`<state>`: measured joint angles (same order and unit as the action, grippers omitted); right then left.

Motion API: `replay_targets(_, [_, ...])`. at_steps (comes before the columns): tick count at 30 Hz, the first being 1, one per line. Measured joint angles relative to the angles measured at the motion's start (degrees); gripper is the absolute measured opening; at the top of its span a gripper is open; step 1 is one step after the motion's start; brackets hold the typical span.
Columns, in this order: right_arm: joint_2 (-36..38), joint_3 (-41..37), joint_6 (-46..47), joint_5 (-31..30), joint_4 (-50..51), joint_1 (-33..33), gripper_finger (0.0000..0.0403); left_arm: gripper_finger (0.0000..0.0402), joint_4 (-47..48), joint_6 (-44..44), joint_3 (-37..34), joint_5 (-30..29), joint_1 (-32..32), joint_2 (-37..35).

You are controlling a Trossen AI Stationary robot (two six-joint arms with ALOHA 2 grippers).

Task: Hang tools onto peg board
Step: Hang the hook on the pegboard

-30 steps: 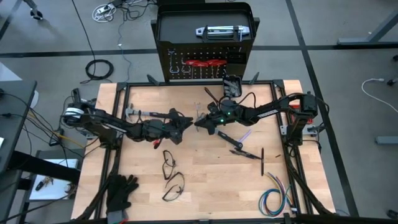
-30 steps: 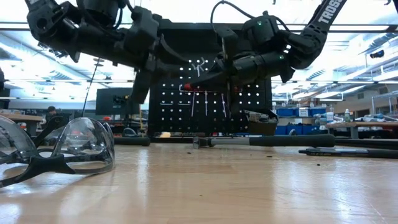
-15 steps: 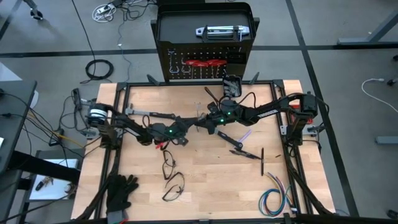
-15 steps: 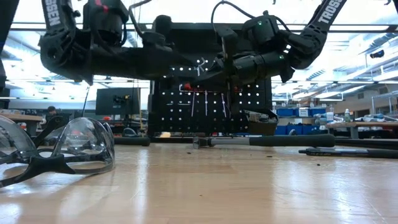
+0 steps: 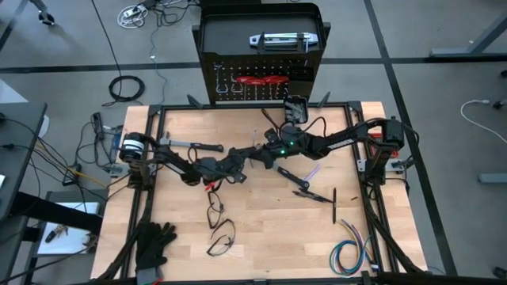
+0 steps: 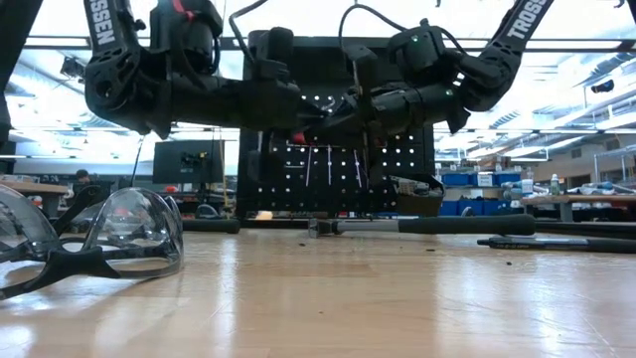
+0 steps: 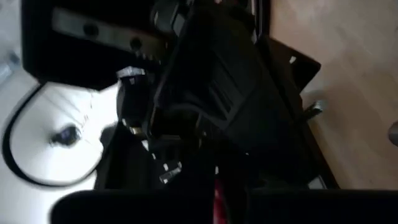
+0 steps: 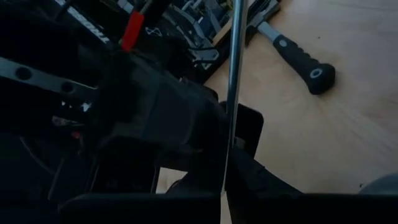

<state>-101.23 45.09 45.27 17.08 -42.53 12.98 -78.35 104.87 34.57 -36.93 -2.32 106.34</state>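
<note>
tool: thin steel rod (image 8: 234, 87) held upright above mid surface (image 5: 261, 229), before peg board (image 5: 261, 79) | right claw (image 5: 255, 156): pinching rod | left claw (image 5: 236, 155): pressed together, meets right claw; what it grips, cannot tell | hammer (image 8: 292, 53): lying on surface

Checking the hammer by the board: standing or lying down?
Lying flat: the hammer rests lengthwise on the table, handle sideways.
</note>
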Motion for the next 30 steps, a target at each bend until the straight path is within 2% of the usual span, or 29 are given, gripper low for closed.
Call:
replay_targets(4, [0.05, 0.01, 0.22, 1.71, -0.32, 0.73, 0.0015, 0.0003, -2.84, -5.34, -1.63, -2.40, -0.26, 0.03])
replay_targets(8, [0.13, 0.01, 0.23, 4.75, -0.52, 1.30, 0.0014, 0.0012, -7.87, -9.03, -4.07, -2.25, -0.42, -0.21])
replay_targets(11, [0.13, 0.01, 1.09, 4.90, -1.61, 1.46, 0.0014, 0.0019, -8.06, -10.63, -5.83, -0.80, -0.05, -0.98])
replay_targets(17, [0.17, 0.01, 2.25, 4.49, -2.98, 1.41, 0.0014, 0.0036, -5.89, -5.23, -5.79, 4.12, -0.02, -0.98])
replay_targets(30, [0.20, -0.01, 3.20, 4.42, -4.14, 1.16, 0.0015, 0.0089, -5.45, -3.42, -1.15, 4.06, 0.10, -0.98])
